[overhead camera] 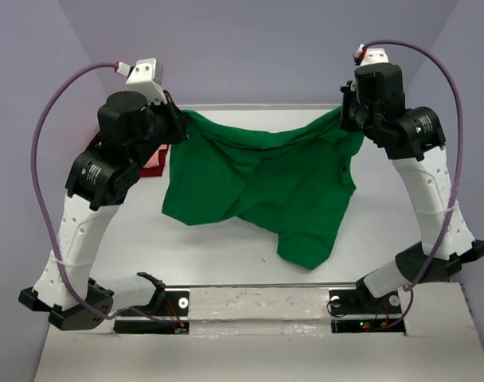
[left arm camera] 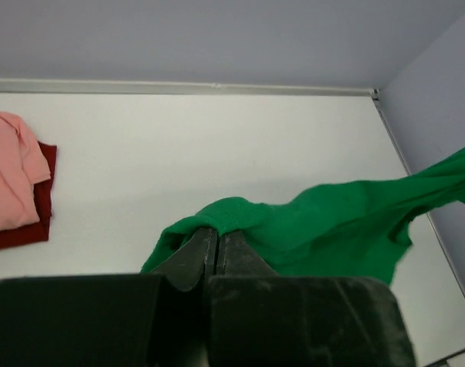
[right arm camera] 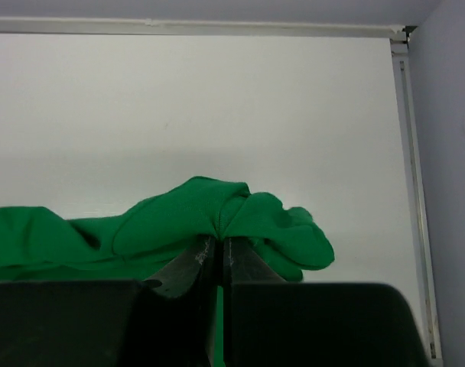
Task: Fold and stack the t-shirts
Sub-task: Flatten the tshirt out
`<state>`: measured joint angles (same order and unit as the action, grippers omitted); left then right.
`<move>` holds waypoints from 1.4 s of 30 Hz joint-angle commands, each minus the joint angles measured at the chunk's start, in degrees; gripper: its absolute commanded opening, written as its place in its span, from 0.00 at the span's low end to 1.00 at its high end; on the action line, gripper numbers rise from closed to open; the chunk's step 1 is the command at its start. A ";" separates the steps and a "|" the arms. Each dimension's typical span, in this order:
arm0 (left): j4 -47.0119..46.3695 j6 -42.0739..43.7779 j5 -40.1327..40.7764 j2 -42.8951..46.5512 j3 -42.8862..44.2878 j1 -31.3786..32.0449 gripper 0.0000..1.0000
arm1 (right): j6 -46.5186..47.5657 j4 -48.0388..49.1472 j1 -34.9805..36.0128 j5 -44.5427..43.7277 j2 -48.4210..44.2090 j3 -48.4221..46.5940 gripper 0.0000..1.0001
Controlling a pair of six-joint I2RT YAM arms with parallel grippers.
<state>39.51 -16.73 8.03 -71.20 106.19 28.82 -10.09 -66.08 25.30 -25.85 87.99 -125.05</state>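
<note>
Above the table, the bright green t-shirt is held aloft, stretched between the two arms, with its slack body drooping toward 6 o'clock. It is pinched at one upper corner by the left gripper, at about 10 o'clock in the overhead view, and at the other by the right gripper, at about 2 o'clock. Both pairs of jaws are clenched on a bunched fold of cloth; the corners may be the shoulders, though the bunching hides this. The salmon pink t-shirt is seen lying on the dark red t-shirt at 9 o'clock, well apart from the green one. The step in hand is judged to be the spreading of the shirt for folding. The two grips would best be kept level and evenly taut, the sagging top edge drawn straight, and the hanging end let down first so that the cloth is laid flat without creases. No brand, label or writing can be read anywhere.
</note>
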 commanded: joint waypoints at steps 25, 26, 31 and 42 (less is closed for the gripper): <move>3.12 -5.06 4.36 19.60 -4.94 6.60 0.00 | -3.00 -5.79 2.21 -3.51 -20.13 1.40 0.00; 3.47 -5.07 4.36 20.22 -4.77 6.69 0.00 | -3.53 -6.59 2.21 -3.16 -21.09 1.13 0.00; 3.83 -5.07 3.92 23.56 -4.15 6.60 0.00 | -4.94 -9.93 2.21 -1.41 -23.65 -1.15 0.00; 4.70 -4.45 9.45 14.80 -9.67 6.43 0.00 | -4.60 -5.49 2.21 1.67 -13.64 -0.55 0.00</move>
<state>45.76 -21.76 12.49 -49.50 100.44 35.53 -16.05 -77.30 27.46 -24.43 68.88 -128.35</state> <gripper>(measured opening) 0.022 0.045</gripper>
